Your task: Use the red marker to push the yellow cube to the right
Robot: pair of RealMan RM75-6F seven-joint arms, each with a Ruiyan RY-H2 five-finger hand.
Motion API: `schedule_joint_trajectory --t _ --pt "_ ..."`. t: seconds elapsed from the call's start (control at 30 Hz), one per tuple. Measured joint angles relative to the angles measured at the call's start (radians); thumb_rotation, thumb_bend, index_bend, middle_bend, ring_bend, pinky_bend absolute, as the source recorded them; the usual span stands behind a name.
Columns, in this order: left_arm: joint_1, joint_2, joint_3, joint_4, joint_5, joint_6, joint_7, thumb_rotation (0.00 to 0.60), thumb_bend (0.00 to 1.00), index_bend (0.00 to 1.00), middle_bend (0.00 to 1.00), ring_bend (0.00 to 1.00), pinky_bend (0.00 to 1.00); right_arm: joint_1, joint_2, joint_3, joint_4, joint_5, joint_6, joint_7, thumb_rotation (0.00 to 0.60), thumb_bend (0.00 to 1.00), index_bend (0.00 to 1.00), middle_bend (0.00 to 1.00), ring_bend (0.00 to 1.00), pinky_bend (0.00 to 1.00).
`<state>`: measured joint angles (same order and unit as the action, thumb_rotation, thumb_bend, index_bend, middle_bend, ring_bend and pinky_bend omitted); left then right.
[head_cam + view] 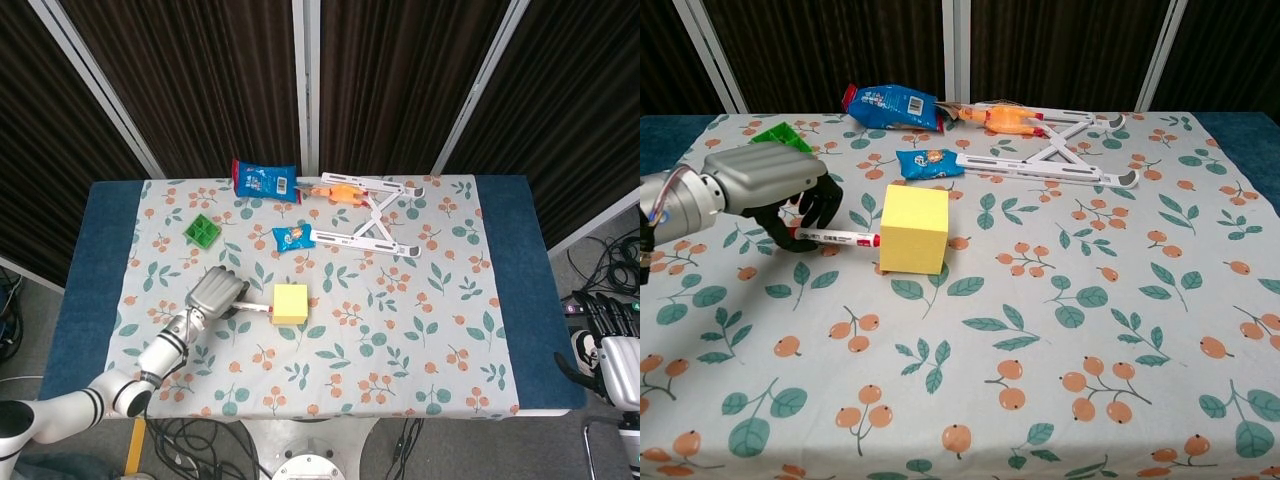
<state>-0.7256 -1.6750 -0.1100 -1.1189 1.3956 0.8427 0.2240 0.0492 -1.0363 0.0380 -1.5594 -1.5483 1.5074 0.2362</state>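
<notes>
The yellow cube (291,303) (913,229) sits on the floral cloth, left of the table's middle. My left hand (218,293) (775,183) grips the red marker (838,237) (254,309), which lies level and points right with its tip against the cube's left face. The marker's rear end is hidden inside the curled fingers. My right hand (612,350) hangs off the table's right edge, far from the cube; its fingers show only partly.
A green tray (203,232) (780,135) lies behind the left hand. Blue snack packets (265,179) (294,237), an orange toy (336,191) and a white folding stand (372,225) lie at the back. Bare cloth (1070,330) stretches to the cube's right.
</notes>
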Motion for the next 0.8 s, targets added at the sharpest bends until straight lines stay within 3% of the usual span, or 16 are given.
schedule_joint_trajectory --t 0.8 --pt "-0.154 -0.112 -0.076 0.019 -0.141 -0.100 0.143 0.600 0.42 0.71 0.75 0.53 0.47 0.011 -0.001 -0.004 0.014 -0.009 -0.021 0.013 0.600 0.17 0.00 0.10 0.00 0.00"
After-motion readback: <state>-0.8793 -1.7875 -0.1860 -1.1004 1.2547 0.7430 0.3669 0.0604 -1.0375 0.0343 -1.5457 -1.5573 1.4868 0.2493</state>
